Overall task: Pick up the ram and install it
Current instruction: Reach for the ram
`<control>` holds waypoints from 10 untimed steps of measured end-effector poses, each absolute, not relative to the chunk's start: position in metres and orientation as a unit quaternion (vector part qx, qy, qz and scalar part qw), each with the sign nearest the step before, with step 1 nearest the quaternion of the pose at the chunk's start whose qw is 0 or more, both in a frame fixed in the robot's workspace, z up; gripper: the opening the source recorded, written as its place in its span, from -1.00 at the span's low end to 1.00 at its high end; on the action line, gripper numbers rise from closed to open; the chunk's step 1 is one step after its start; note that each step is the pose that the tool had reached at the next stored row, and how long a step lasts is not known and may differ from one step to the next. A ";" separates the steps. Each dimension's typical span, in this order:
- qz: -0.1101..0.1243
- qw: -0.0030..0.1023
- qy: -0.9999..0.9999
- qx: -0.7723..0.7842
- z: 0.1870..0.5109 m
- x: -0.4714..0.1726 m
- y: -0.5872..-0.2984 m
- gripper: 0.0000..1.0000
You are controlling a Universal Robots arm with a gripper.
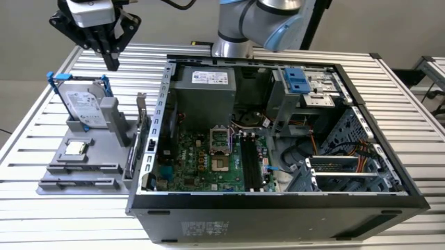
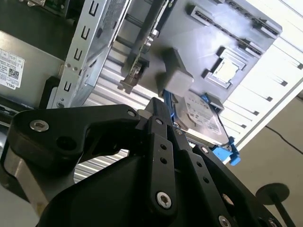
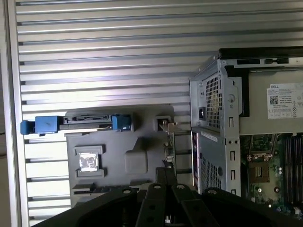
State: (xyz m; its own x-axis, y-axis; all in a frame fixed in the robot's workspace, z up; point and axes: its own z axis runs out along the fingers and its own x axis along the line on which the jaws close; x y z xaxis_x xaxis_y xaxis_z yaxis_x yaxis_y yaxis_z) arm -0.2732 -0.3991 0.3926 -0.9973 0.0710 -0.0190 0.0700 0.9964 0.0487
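On the exterior view's left, we see a grey holder lying on the slatted metal table. At its far end a hard drive in a blue frame stands upright. In a square recess in the middle lies the processor chip, and at the near end there are two long slots. Along the holder's right edge a thin board stands on its long edge. We take it for an expansion card, though we cannot make out its chips.

It stands just beside the left wall of the open computer case, with only a narrow gap between them; above it the room is open. Inside the case lie the motherboard with its black memory slots, the power supply at the far side, and a drive cage on the right.

The gripper hangs above the far end of the hard drive, apart from it and well apart from the card. Its fingers are pressed together, with nothing between them. The upright hard drive and a grey post of the holder stand below the gripper.
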 end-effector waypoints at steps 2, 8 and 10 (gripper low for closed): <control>0.024 0.010 0.999 0.035 0.393 -0.275 -0.399 -1.00; 0.024 0.010 0.999 0.035 0.393 -0.282 -0.399 -1.00; 0.024 0.010 0.999 0.035 0.393 -0.284 -0.399 -1.00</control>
State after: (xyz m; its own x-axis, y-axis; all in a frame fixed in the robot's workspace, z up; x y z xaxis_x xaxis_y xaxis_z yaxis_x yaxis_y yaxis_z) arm -0.2842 -0.3991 0.3926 -0.9973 0.0710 -0.0190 0.0700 0.9964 0.0487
